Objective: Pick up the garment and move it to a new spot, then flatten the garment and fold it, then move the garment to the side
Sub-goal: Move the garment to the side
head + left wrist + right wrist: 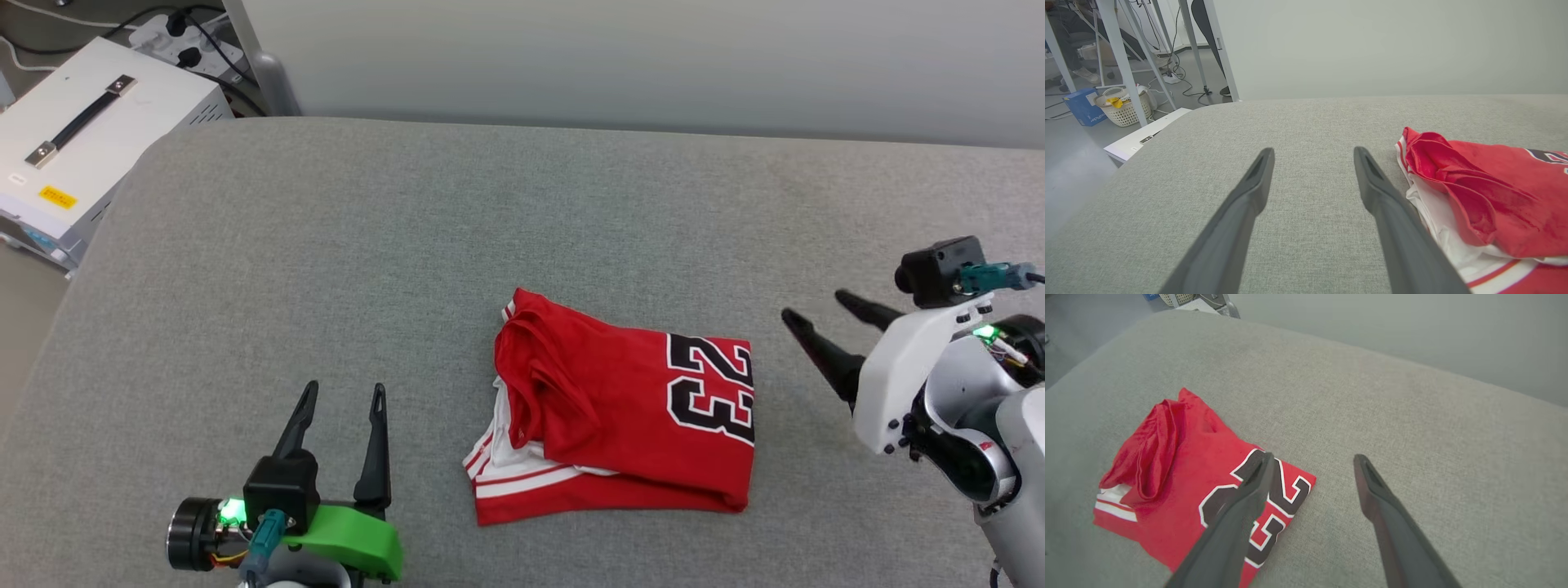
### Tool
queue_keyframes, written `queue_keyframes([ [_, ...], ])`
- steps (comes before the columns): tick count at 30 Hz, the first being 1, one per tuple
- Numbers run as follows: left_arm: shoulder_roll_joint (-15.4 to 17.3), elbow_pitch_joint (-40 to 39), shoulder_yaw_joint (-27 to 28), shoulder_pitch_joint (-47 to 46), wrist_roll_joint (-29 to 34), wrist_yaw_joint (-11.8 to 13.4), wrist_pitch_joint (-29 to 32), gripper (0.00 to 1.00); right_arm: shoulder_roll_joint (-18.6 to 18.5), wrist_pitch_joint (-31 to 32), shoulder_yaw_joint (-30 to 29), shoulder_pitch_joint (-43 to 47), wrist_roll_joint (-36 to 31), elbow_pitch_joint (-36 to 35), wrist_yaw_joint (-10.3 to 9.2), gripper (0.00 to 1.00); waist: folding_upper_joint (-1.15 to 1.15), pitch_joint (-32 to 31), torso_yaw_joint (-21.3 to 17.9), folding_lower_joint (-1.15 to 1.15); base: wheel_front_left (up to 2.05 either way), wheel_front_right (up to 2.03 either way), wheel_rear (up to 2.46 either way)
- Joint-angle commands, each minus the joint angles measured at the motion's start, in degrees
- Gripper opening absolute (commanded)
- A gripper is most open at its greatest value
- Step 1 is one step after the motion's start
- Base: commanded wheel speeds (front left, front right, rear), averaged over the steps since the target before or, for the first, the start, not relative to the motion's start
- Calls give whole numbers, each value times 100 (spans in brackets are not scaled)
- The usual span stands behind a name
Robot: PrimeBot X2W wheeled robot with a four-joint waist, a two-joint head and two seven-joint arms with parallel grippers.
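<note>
The garment (620, 408), a red jersey with a black-and-white "23" and white striped sleeve trim, lies folded into a rough rectangle on the grey cushioned surface (408, 245). It also appears as the garment (1478, 196) in the left wrist view and the garment (1184, 482) in the right wrist view. My left gripper (343, 390) stands open to the garment's left, apart from it, with nothing between its fingers. At the garment's right my right gripper (812, 306) hangs open and empty, its fingers (1241, 514) pointing toward the numbered edge.
A white equipment case (73, 139) with a black handle sits off the surface's far-left corner, beside cables and a power strip (175, 37). Table legs, a basket (1122, 108) and a blue box (1084, 106) stand on the floor beyond. A pale wall (653, 57) runs behind.
</note>
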Motion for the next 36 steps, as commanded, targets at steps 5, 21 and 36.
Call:
queue_keyframes([
  [5,-81,4,-73,-263,68,-63,-34,100,-191,1339,115,-7,1169,290,-5,100,29,303,201,0,0,0,0],
  [21,-163,65,-280,-768,49,-105,-34,100,427,2020,178,62,1939,1053,-5,100,29,1024,735,0,0,0,0],
  [36,-183,174,-285,-780,64,-65,-34,100,70,1065,853,-151,1694,931,-5,0,29,911,665,0,0,0,0],
])
